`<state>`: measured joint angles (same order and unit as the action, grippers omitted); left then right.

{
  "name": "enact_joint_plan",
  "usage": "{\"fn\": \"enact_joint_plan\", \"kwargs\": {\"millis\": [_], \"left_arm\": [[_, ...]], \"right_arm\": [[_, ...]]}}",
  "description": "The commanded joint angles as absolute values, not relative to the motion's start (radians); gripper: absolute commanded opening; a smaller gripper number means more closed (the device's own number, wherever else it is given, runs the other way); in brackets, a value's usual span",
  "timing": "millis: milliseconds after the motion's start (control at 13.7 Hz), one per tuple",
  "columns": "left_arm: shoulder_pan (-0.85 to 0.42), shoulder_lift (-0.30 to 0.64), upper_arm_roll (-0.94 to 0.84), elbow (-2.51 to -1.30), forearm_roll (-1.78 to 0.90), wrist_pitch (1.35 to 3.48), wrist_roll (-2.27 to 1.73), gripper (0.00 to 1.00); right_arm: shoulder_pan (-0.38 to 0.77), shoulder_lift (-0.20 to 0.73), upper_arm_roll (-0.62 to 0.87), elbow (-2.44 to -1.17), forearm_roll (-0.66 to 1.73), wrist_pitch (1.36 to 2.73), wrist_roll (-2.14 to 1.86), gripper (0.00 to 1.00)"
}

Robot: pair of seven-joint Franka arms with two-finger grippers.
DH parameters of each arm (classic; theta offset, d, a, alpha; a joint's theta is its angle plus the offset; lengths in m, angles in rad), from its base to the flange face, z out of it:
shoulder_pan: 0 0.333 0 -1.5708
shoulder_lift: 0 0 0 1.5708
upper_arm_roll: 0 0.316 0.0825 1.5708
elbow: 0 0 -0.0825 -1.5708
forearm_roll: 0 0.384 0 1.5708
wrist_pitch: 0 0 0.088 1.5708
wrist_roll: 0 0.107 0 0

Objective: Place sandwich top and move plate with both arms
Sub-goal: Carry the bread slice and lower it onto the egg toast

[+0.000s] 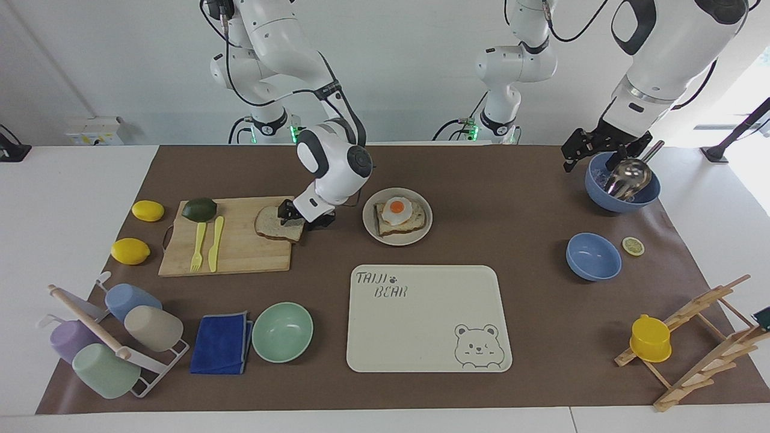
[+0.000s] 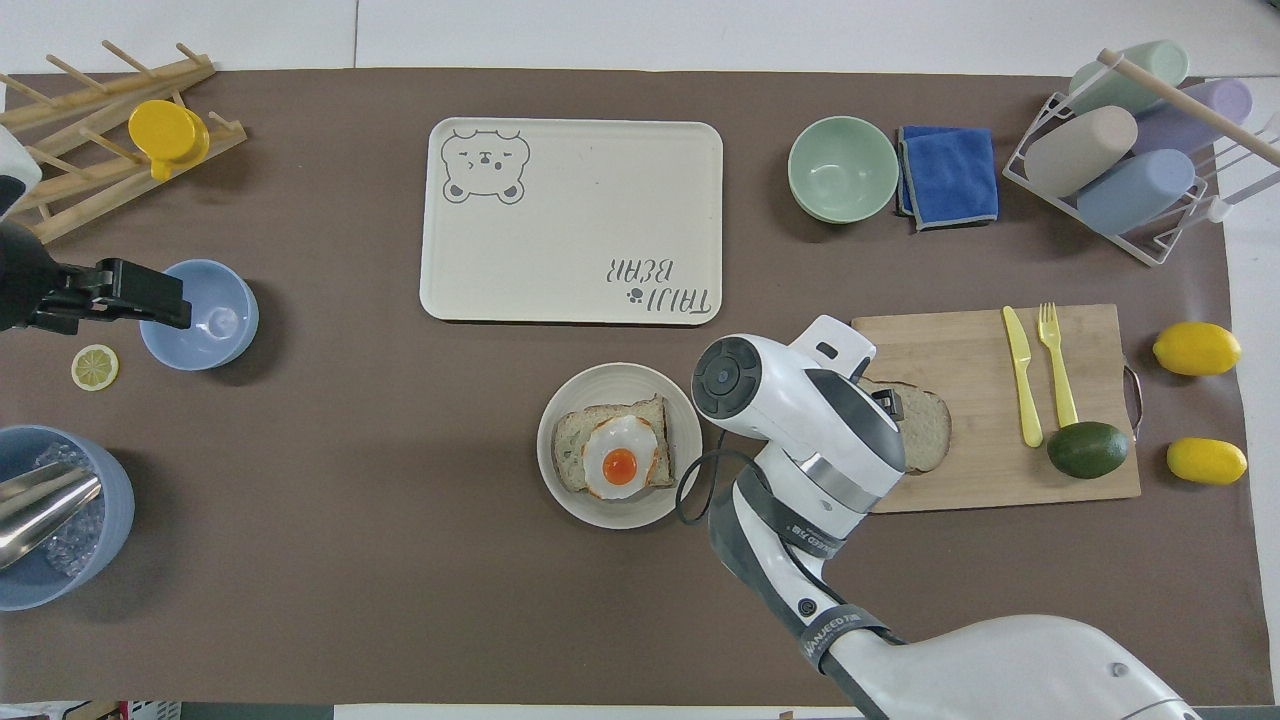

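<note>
The sandwich top (image 1: 274, 224) lies on the wooden cutting board (image 1: 240, 255), its end toward the plate hanging over the board's edge; it also shows in the overhead view (image 2: 928, 428). My right gripper (image 1: 301, 218) is tilted low at that end, open, with the fingers either side of the slice's edge. The arm's wrist hides most of it from above. The plate (image 1: 370, 228) sits beside the board and carries a bread slice with a fried egg (image 1: 397, 211); from above I see its rim (image 2: 560, 400). My left gripper (image 1: 579, 150) waits high above a small blue bowl.
A cream bear-printed tray (image 1: 427, 319) lies farther from the robots than the plate. A mint bowl (image 1: 283, 332) and blue cloth (image 1: 221, 343) sit beside it. Fork, knife and avocado (image 1: 200, 209) are on the board. Blue bowls (image 1: 593, 257) and a ladle are at the left arm's end.
</note>
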<state>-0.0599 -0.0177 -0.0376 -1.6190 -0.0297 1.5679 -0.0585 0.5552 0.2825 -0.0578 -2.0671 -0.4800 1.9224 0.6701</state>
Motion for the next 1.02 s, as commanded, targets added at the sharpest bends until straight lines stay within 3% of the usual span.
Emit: {"fn": "enact_joint_plan", "kwargs": {"millis": [0,219,438,657,949], "left_arm": [[-0.051,-0.028,-0.044,-1.626,-0.017,1.554,-0.054,1.00],[-0.051,-0.028,-0.044,-1.626,-0.017,1.551,-0.054,1.00],[-0.052,-0.026,-0.043,-1.624,-0.017,1.555,-0.055,1.00],[-0.051,-0.026,-0.044,-1.626,-0.017,1.560,-0.055,1.00],[-0.055,-0.028,-0.044,-1.626,-0.017,1.562,-0.055,1.00]], "right_arm": [[0.554,0.261,-0.052,-2.045,-0.508,1.884,0.605,0.00],[0.586,0.291,-0.002,-1.863,-0.497,1.739,0.540,0.00],[0.676,0.373,0.078,-1.596,-0.440,1.597,0.534,0.00],[0.793,0.380,0.094,-1.585,-0.439,1.704,0.548,0.00],[0.842,0.411,0.094,-1.627,-0.439,1.827,0.640,0.00]]}}
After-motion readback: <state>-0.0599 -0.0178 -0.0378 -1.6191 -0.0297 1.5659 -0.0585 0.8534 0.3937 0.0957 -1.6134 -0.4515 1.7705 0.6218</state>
